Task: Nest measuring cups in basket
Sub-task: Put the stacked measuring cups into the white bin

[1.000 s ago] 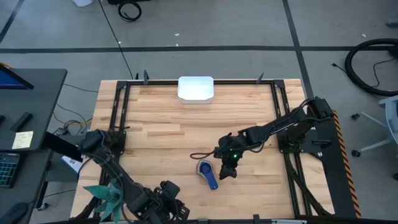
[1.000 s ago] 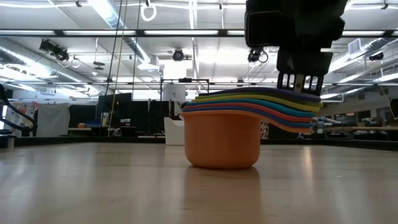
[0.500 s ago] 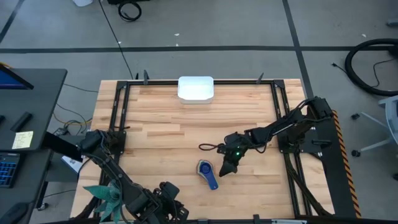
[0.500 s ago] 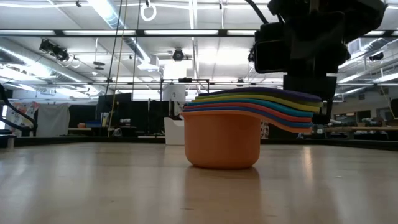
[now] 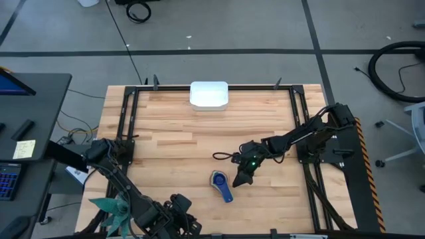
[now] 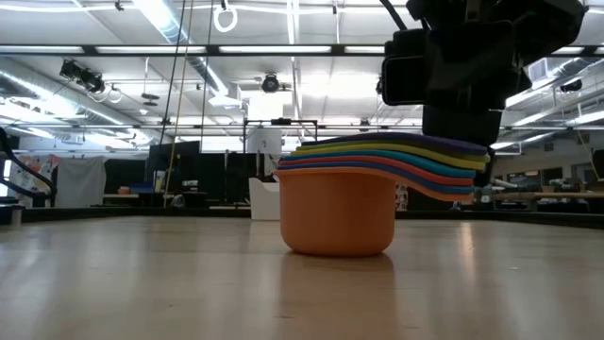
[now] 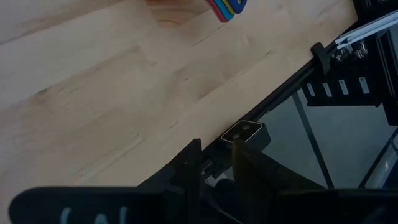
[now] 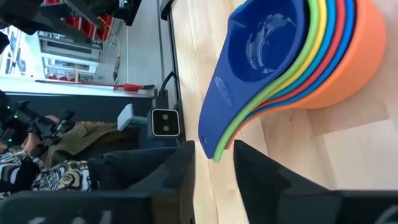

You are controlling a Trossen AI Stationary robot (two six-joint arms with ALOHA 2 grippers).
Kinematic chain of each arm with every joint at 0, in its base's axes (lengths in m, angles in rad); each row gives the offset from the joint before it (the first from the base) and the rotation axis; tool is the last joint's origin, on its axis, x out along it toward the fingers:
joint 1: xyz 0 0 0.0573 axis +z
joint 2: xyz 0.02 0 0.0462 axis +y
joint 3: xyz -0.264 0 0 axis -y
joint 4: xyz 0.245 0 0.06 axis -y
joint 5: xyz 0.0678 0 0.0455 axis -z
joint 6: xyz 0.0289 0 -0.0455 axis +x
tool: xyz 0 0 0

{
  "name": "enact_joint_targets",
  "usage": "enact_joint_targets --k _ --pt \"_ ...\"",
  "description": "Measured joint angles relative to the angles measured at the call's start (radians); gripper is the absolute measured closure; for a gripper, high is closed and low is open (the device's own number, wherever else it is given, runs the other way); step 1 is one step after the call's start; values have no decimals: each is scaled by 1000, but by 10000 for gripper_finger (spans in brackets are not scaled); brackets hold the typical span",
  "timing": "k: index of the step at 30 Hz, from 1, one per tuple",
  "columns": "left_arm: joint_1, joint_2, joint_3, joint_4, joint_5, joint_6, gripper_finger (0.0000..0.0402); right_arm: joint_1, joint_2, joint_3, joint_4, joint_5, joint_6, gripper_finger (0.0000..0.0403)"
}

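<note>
So the stacking part looks sorted: the set of small round plastic measuring cups (image 6: pixel 377 203) is already nested into one pile, big orange one on the outside, then blue, red, light blue, yellow, green, and the dark blue one sitting on top, with all the flat handles fanned out to one side. The catch is where the pile sits: out on the bare wooden table (image 5: pixel 172 143) toward the near edge, well apart from the small white plastic rounded-rectangular basket (image 5: pixel 209 94) parked at the far edge. So I'd call it roughly half done, since the whole stack has yet to be carried over and set inside the bin. The right gripper (image 8: pixel 212 163) is right at the handle end of the stack; in its wrist view the two dark fingers (image 8: pixel 177 174) sit either side of the handle tips with a narrow gap between them, partly open, and the layered handle edges poke just into that gap. I can't tell whether the pads are actually touching plastic, so I wouldn't say it's gripping anything yet. The left gripper (image 7: pixel 214 163) is parked down at the near left corner by the table's black frame, fingers close together with only a slim gap, nothing between them. My guess is the tricky bit is lifting seven loose cups by the handles without the stack sliding apart
</note>
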Motion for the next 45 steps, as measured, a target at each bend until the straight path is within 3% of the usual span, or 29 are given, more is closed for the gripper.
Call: enact_joint_targets --k 6,9,14,20,29,38,45 --pt "0 0 0 0 0 0 308 1 0 0 -18 -34 -4 382" --pt "0 0 0 0 0 0 308 0 0 0 -26 -18 -59 394" --pt "0 0 0 0 0 0 308 1 0 1 -34 -2 -53 353" --pt "0 0 0 1 0 0 308 13 0 1 -126 160 -28 287" --pt "0 0 0 1 0 2 308 29 0 1 -131 90 -45 198" --pt "0 0 0 1 0 2 308 59 0 1 -31 79 -76 189" --pt "0 0 0 12 0 1 308 61 0 1 -24 162 -24 188"
